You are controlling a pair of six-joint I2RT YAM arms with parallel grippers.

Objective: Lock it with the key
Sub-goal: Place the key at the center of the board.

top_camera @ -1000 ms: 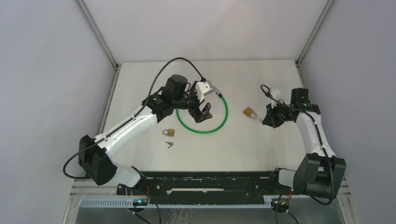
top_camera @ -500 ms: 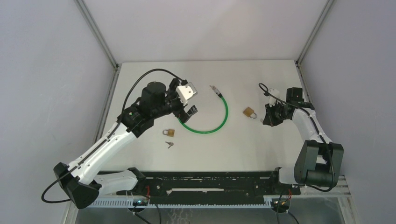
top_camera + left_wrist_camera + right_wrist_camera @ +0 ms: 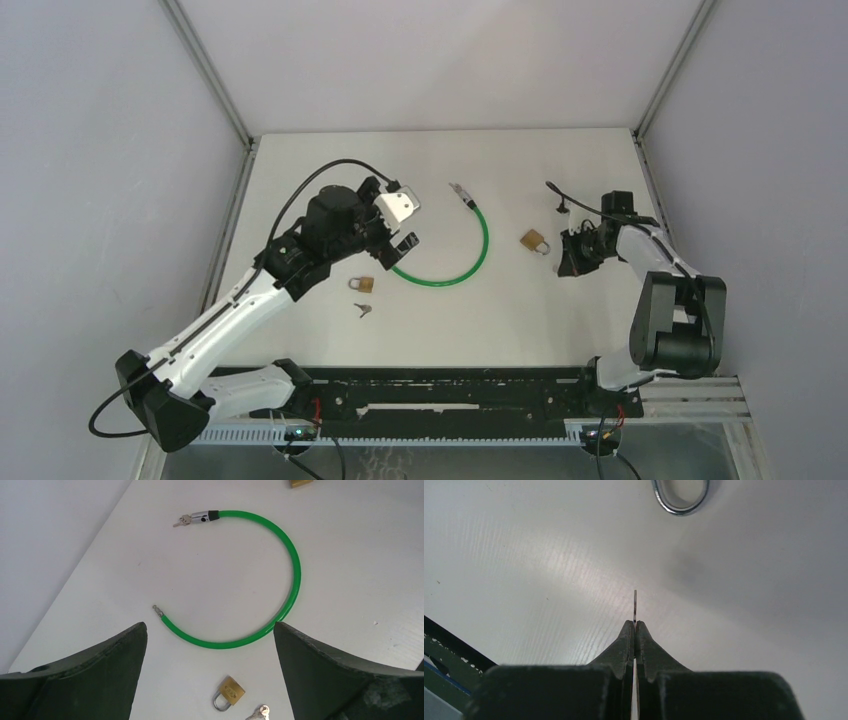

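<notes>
My right gripper (image 3: 572,258) is shut on a thin key (image 3: 635,606), whose blade sticks out edge-on past the fingertips. A brass padlock (image 3: 534,241) lies just left of it; its steel shackle (image 3: 680,500) shows at the top of the right wrist view. My left gripper (image 3: 403,242) is open and empty, above the left end of the green cable lock (image 3: 470,262). A second brass padlock (image 3: 362,285) and a loose key (image 3: 362,310) lie below it, also seen in the left wrist view as the padlock (image 3: 229,692) and key (image 3: 259,713).
The green cable lock (image 3: 290,580) has a metal head with keys (image 3: 192,518) at its far end. White walls with metal corner posts bound the table. A black rail (image 3: 450,385) runs along the near edge.
My left arm has pulled back left and toward the near side, away from the cable lock's head. My right gripper has moved down, nearer the table.
</notes>
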